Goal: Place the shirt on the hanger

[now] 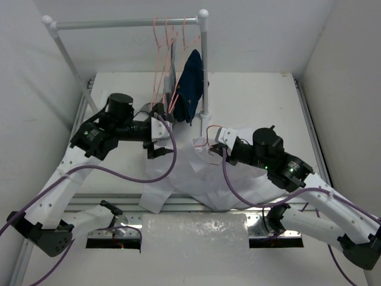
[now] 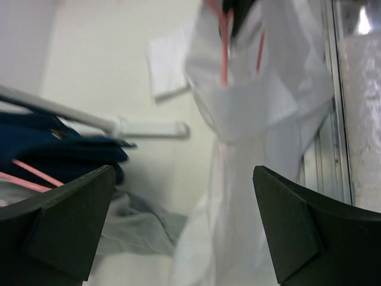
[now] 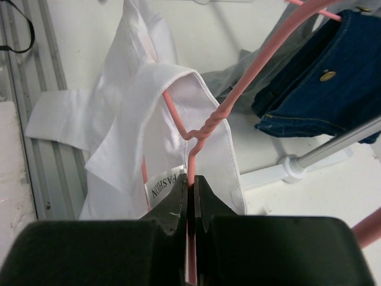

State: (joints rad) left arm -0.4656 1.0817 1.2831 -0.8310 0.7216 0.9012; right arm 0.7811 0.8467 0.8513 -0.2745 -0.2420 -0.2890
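Observation:
The white shirt (image 1: 196, 179) hangs between the arms, its lower part over the near edge. The pink wire hanger (image 1: 209, 127) sits inside its collar. My right gripper (image 1: 214, 146) is shut on the hanger. In the right wrist view the jaws (image 3: 191, 182) pinch the wire just below the twisted neck (image 3: 209, 121), with the collar (image 3: 156, 98) around it. My left gripper (image 1: 156, 132) is open and empty at the shirt's left shoulder. In the left wrist view the shirt (image 2: 250, 143) and hanger (image 2: 224, 56) hang ahead of the open gripper (image 2: 183, 196).
A white tube rail (image 1: 128, 24) stands at the back with several spare pink hangers (image 1: 165, 36), a navy-blue garment (image 1: 191, 83) and a grey garment (image 1: 171, 74). Its right post foot (image 1: 206, 113) stands just behind the shirt. White walls enclose the table.

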